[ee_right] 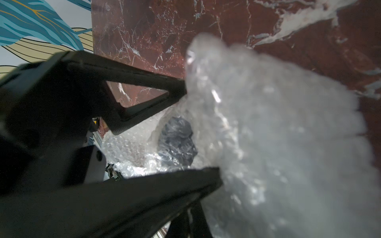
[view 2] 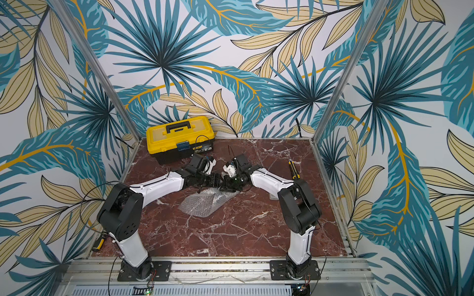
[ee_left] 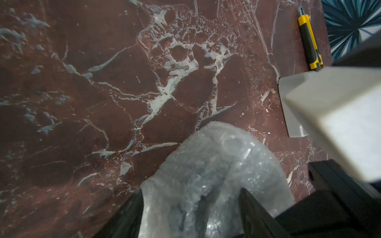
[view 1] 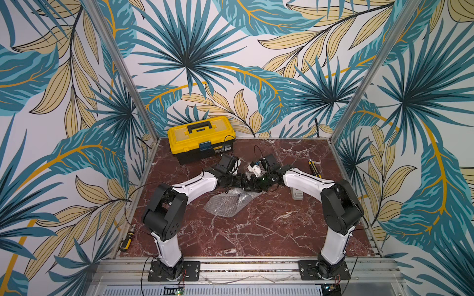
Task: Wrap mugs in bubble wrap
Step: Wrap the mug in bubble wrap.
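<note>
The bubble wrap (view 1: 228,203) (view 2: 201,205) lies crinkled mid-table, its far end lifted where both arms meet. My left gripper (ee_left: 191,190) (view 1: 247,183) is open, its black fingers (ee_left: 253,212) standing wide on either side of a bunched fold of wrap (ee_left: 216,164). My right gripper (ee_right: 198,222) (view 1: 255,187) is shut on the bubble wrap (ee_right: 278,134) and holds it up. Under the raised sheet the dark blue mug (ee_right: 177,140) shows dimly through the plastic. It is hidden in both top views. The left gripper's fingers (ee_right: 144,82) cross the right wrist view.
A yellow toolbox (view 1: 201,139) stands at the back left. A yellow-black utility knife (view 1: 315,167) (ee_left: 309,41) and a grey-white tape dispenser (view 1: 297,193) (ee_left: 292,107) lie to the right. A screwdriver (view 1: 127,238) lies at the table's left edge.
</note>
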Available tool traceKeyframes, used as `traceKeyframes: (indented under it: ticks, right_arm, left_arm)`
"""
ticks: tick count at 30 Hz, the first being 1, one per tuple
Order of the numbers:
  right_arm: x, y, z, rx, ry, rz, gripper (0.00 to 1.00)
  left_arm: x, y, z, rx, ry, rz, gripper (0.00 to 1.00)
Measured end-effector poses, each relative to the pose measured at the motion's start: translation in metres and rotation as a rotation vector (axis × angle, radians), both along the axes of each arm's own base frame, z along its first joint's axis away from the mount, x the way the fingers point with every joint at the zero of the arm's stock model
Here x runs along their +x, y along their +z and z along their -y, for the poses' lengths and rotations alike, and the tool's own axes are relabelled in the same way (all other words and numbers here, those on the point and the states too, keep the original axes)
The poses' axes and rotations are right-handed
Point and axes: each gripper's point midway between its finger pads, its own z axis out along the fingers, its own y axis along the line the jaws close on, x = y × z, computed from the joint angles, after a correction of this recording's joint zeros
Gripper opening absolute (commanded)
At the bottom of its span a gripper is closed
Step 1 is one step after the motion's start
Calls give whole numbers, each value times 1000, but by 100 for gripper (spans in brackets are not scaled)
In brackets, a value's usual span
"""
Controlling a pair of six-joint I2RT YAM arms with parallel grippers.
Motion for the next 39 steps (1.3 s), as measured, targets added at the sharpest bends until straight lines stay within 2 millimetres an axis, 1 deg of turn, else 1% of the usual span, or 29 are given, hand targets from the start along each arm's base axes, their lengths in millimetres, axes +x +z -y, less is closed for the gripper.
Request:
traceKeyframes:
  ticks: [5,11,13,16,20,23,26,28,30,32,34,36,39]
  right_arm:
    - [0,0,1,-11,1,-1,0]
    - [-5,0,7,-44,8,-7,29]
    - [-6,5,10,-58,5,1,36]
    - [-12,22,17,-77,3,28,42]
    - [-17,56,26,-102,5,95,50]
    - [-16,77,35,-141,5,150,51]
    - [-7,85,44,-192,1,188,52]
    - [0,83,51,-218,-1,193,52]
    - [10,75,55,-244,0,190,52]
    - [21,64,56,-266,7,178,52]
    - [29,47,53,-285,25,158,51]
    - [32,31,51,-301,44,135,47]
    - [32,10,51,-320,66,98,46]
  left_arm:
    - [2,-7,1,3,1,-8,69]
    - [3,-14,2,6,1,-15,67]
    - [4,-15,2,6,2,-16,67]
    - [5,-17,1,10,4,-15,66]
    - [4,-23,2,19,4,-23,66]
    - [4,-25,2,22,4,-27,66]
    - [4,-25,2,23,4,-26,65]
    - [4,-25,2,24,5,-26,65]
    - [4,-25,2,25,4,-26,65]
    - [4,-25,2,25,4,-25,65]
    - [4,-25,2,26,5,-24,65]
    - [4,-25,2,27,5,-24,65]
    - [4,-26,2,29,6,-23,65]
